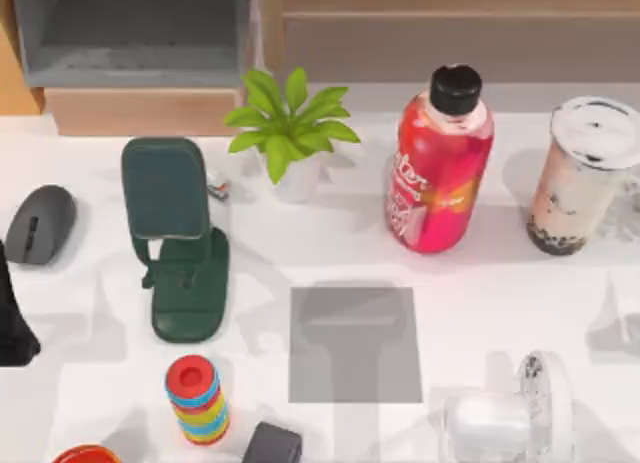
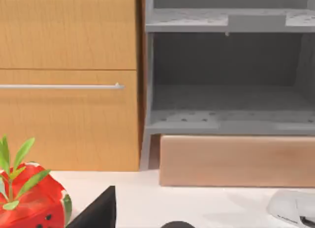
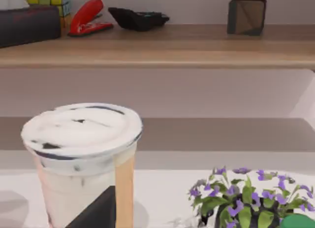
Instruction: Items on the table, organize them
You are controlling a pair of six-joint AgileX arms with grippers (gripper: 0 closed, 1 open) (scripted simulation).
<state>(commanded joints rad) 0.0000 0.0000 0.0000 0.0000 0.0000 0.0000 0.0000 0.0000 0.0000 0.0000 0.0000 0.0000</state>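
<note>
Nothing sorted yet: mouse (image 1: 40, 224) lying at table's (image 1: 470, 303) left edge, cup (image 1: 581, 175) at right edge, mat (image 1: 354, 343) sitting bare; pincer states can't tell.

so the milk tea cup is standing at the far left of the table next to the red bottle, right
Not quite. The top view shows the milk tea cup standing at the far right of the table, next to the red bottle. At the far left lies the dark grey mouse.
</note>
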